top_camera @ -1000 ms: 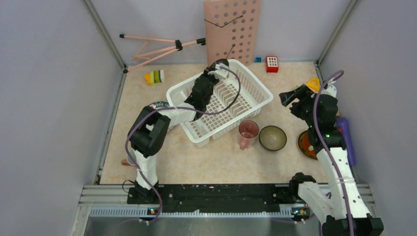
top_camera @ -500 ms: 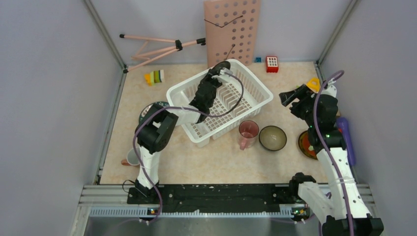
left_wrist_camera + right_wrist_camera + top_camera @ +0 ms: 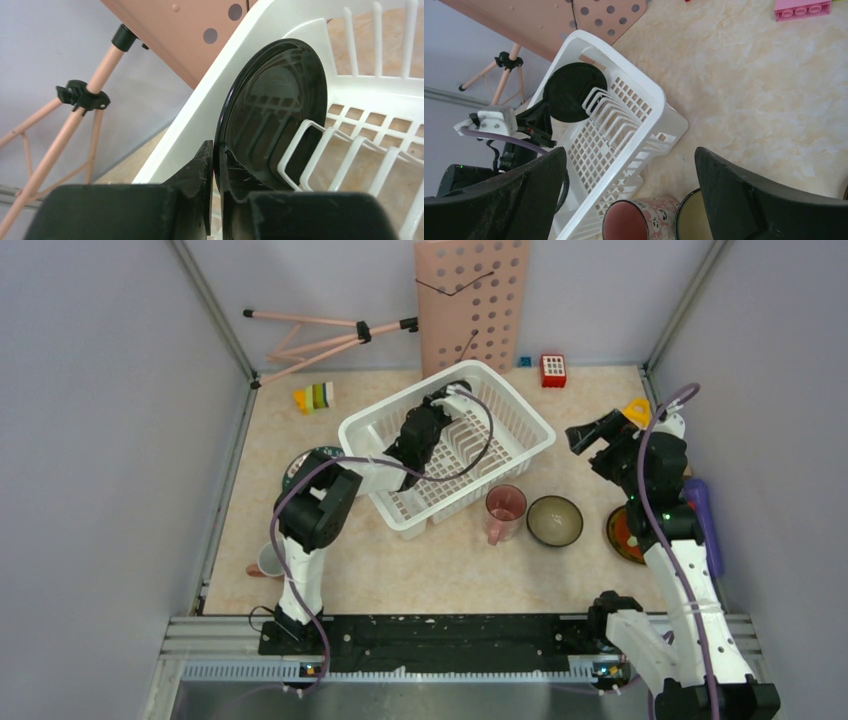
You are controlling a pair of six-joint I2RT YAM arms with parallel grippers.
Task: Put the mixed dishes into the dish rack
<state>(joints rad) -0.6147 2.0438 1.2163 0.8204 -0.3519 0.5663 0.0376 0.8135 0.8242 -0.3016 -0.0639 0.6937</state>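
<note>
left gripper [image 3: 215, 150] is pinching the rim of the black plate [image 3: 275, 105] standing upright in the dish rack [image 3: 360, 92], right gripper [image 3: 592, 433] is hovering wide open, holding nothing.

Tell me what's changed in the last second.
The left arm's elbow swung in toward the dish rack. It lowered the left claw, shut on the rim of the black plate, further into the rack's far end, where the plate stands on edge. The right claw, empty, spread a little wider. The rack, pink mug and bowl stayed put.
</note>
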